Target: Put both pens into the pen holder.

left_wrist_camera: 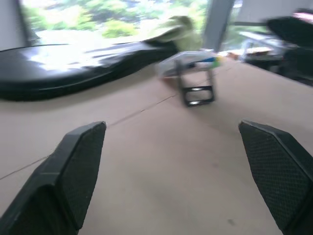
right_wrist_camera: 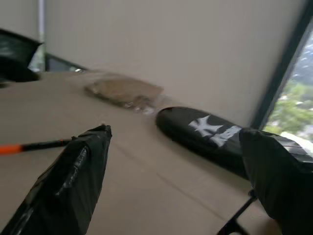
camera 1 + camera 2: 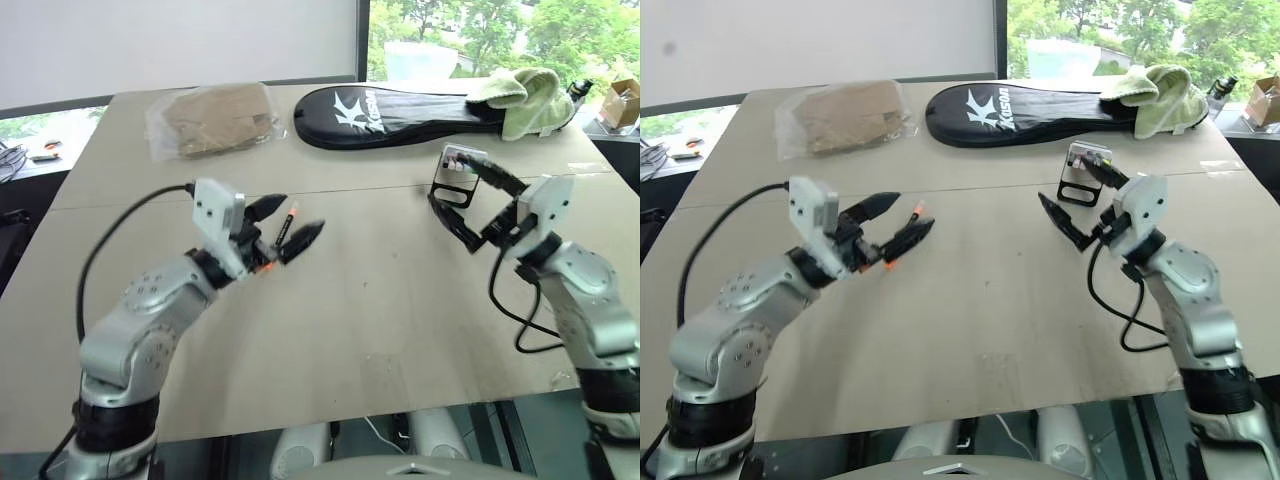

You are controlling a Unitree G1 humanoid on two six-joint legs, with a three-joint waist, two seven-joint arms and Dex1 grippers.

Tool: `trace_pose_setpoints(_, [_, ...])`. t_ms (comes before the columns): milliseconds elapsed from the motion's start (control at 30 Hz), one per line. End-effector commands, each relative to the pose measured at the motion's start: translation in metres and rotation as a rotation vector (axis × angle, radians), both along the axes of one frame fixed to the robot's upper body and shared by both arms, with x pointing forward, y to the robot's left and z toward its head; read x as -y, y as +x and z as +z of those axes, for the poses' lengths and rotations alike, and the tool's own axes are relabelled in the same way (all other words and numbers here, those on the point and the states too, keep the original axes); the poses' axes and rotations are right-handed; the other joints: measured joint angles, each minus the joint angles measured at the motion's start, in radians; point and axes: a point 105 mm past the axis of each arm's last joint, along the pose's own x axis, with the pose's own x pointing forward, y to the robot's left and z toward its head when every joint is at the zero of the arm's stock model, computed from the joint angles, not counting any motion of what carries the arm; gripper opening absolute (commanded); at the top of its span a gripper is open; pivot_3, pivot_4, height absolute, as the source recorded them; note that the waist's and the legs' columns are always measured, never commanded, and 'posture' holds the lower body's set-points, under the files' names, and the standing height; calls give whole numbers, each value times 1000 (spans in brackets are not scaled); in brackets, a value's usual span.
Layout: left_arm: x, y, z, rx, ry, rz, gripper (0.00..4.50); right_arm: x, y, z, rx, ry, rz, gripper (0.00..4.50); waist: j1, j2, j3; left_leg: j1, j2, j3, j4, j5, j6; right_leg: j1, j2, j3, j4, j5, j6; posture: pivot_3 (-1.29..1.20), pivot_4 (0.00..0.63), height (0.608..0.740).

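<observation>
Task status: not complete. Judged roughly at the halfway mark at best.

Orange-ended pen (image 3: pixel 289 222): not yet in the pen holder (image 1: pixel 193 66). Lies flat on the table (image 3: pixel 380 330), on the robot's left side, well apart from the pen holder. Remains to be grasped, carried across and dropped in.

Blue-capped pen: not made out anywhere on the table. Colourful bits at the top of the pen holder; cannot tell whether one of them is this pen. Treat as probably stowed, unconfirmed.

Pen holder: upright on the far right part of the table, just in front of the long black racket case (image 3: pixel 400 115).

Left gripper (image 3: pixel 303 214): spread wide, empty, pointing roughly level toward the table's middle. In the head views, orange-ended pen framed between the two fingers and running back under the gripper, apparently lower than the fingers and untouched. Next move, as judged: lower onto the barrel, then close.

Right gripper (image 3: pixel 448 180): spread wide, holding nothing. Poised in front of the pen holder, tips close beside it; contact not discernible.
</observation>
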Motion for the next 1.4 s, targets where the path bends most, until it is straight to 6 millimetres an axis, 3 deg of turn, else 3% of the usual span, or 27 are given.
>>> trace_pose_setpoints(33, [-17,28,-1,-228,112,188,4500,-12,-29,-5,-102,-95,128,4424,3,-2,0,0,0,-2,0,0,0,1,1,-1,0,-2,3,0,150,740])
trace_pose_setpoints(133, [-15,41,-15,-440,267,205,4500,-11,-35,-15,-176,-216,90,4424,6,-2,0,0,-2,-3,3,0,0,2,5,1,1,-2,4,0,150,740])
trace_pose_setpoints(333, [-15,64,-33,-573,327,242,4500,-20,-45,-12,-204,-203,153,4424,-13,-3,0,0,-1,-1,0,1,-1,-1,7,5,1,0,0,0,150,740])
trace_pose_setpoints(500, [-9,78,-55,-651,374,219,4500,-17,-51,-17,-188,-212,156,4424,5,-2,0,-7,-2,-2,-1,3,-6,-7,7,4,-1,0,-1,0,150,740])
trace_pose_setpoints(600, [-6,81,-66,-690,405,189,3723,-16,-54,-20,-196,-203,148,4500,14,-2,0,-7,-2,0,0,3,-6,-7,6,6,-1,1,0,0,150,740])
trace_pose_setpoints(833, [2,73,-79,-758,391,72,555,-16,-49,-29,-262,-143,22,4500,15,-2,0,-2,-1,0,0,0,-1,-1,5,6,-1,-2,3,0,150,740])
trace_pose_setpoints(867, [8,72,-75,-741,340,29,54,-17,-47,-30,-291,-127,1,4500,16,-2,0,-2,-1,0,0,0,-1,-1,4,6,0,-1,3,0,150,740])
trace_pose_setpoints(967, [37,59,-38,-614,51,-255,54,-27,-38,-30,-424,-25,8,4500,14,-1,-1,-2,-2,0,0,1,-2,-2,2,6,0,0,0,0,150,740])
trace_pose_setpoints(1067, [47,28,-1,-415,-77,-537,54,-39,-27,-27,-581,128,68,4500,8,-3,1,-6,-1,0,1,3,-6,-5,0,5,-1,1,-1,0,150,740])
trace_pose_setpoints(1167, [46,12,6,-316,1,-603,54,-49,-19,-22,-662,203,109,4500,10,-4,1,-18,-1,0,2,4,-7,-18,-2,5,2,1,-1,0,150,740])
trace_pose_setpoints(1267, [55,-5,16,-185,73,-688,54,-69,-13,-5,-731,313,232,4500,8,-2,1,-16,-2,1,1,4,-7,-18,-1,5,6,1,-1,0,150,740])
trace_pose_setpoints(1400, [63,-21,16,-116,121,-747,54,-81,-10,11,-776,396,317,4500,13,-3,0,-16,-2,0,1,3,-5,-18,-1,5,7,1,-1,0,150,740])
